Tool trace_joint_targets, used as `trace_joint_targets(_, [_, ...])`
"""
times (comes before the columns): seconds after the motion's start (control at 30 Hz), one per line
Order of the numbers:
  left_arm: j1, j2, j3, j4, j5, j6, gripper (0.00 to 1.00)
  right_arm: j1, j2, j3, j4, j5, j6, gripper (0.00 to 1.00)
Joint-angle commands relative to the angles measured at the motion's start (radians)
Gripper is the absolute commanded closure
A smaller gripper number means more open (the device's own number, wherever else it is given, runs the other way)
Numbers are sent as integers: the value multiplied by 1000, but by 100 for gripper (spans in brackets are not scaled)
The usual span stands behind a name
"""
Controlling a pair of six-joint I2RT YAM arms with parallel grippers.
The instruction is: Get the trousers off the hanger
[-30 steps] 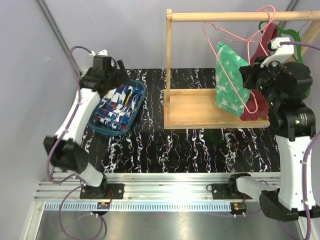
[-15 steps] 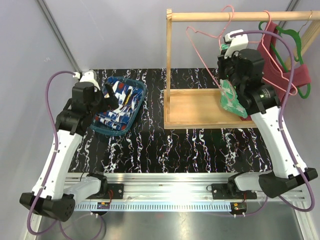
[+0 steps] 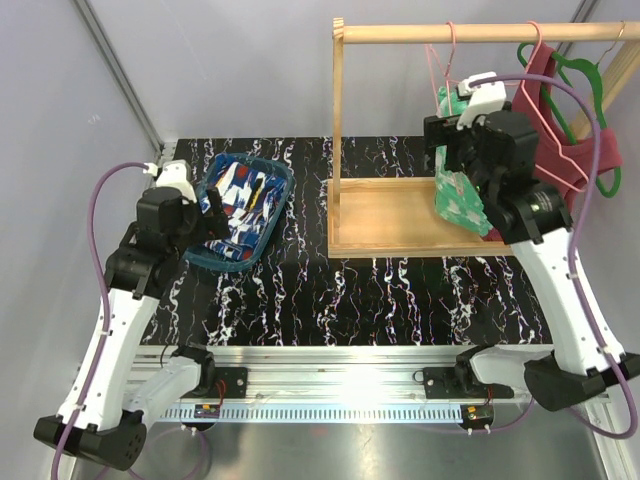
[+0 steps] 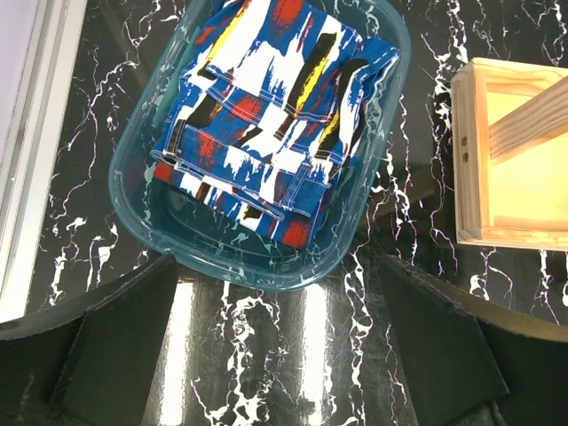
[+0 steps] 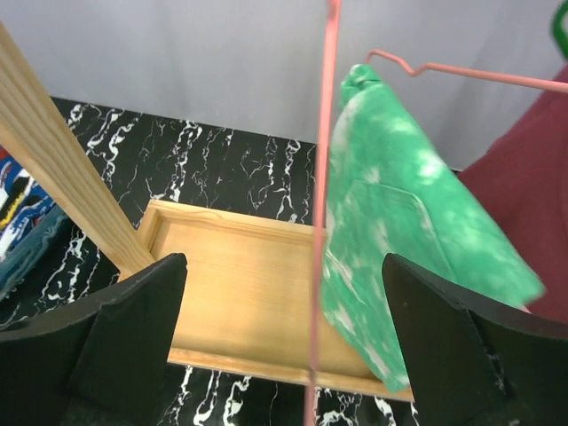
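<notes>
While the right tool (image 5: 280, 266) stands with its fingers apart, a pink wire hanger (image 5: 324, 177) runs upright through the gap between them; whether it touches either finger cannot be told. From that hanger hang the green trousers (image 5: 399, 257), mottled with white, just at 3 o'clock of the wire and above the wooden rack's base tray (image 5: 240, 284). A dark red tank top (image 5: 532, 222) hangs beside them at the 3 o'clock edge. Seen from above, the hanger's hook sits on the rack's rail (image 3: 400, 33). The left tool (image 4: 280, 266), fingers likewise apart and holding nothing, hovers over a teal plastic bin (image 4: 124, 200) at 10 o'clock on the black marbled table (image 3: 400, 300). The blue printed trousers (image 4: 266, 115) lie folded inside it.
</notes>
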Motion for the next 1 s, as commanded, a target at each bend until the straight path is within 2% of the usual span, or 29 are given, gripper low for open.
trace_joint_targets(0.0, [-1,-41,24,31,29,24,1,2,-87,99,-114,69,41,0])
trace_joint_targets(0.07, [-1,-52,15,31,39,25,1,-4,-124,129,-161,93,66,1])
trace_joint_targets(0.13, [-1,-61,14,27,48,25,1,-13,-139,147,-178,191,98,0])
trace_joint_targets(0.2, [-1,-67,12,27,68,25,1,-36,-133,187,-204,288,89,1])
trace_joint_targets(0.27, [-1,-75,11,25,88,22,1,-79,-98,240,-230,312,85,1])
trace_joint_targets(0.37, [-1,-81,9,19,117,18,1,-266,-22,328,-293,236,109,1])
trace_joint_targets(0.43, [-1,-82,8,11,132,18,1,-349,35,348,-298,193,89,0])
trace_joint_targets(0.47, [-1,-84,9,8,143,18,1,-363,52,354,-293,197,74,1])
trace_joint_targets(0.53, [-1,-86,6,8,155,19,1,-377,74,324,-278,107,21,1])
trace_joint_targets(0.57, [-3,-84,4,10,160,19,1,-406,71,290,-205,82,-37,1])
trace_joint_targets(0.63, [-3,-79,3,7,174,21,1,-427,92,255,-158,32,-49,1])
trace_joint_targets(0.73, [-6,-78,-5,10,180,21,1,-499,154,288,-227,-70,-15,1])
trace_joint_targets(0.83, [-7,-76,-3,10,203,21,1,-529,181,287,-256,-220,11,24])
trace_joint_targets(0.9, [-9,-76,-5,11,201,24,1,-530,181,284,-266,-324,29,52])
trace_joint_targets(0.97, [-9,-76,-6,13,201,21,1,-530,175,276,-267,-375,36,57])
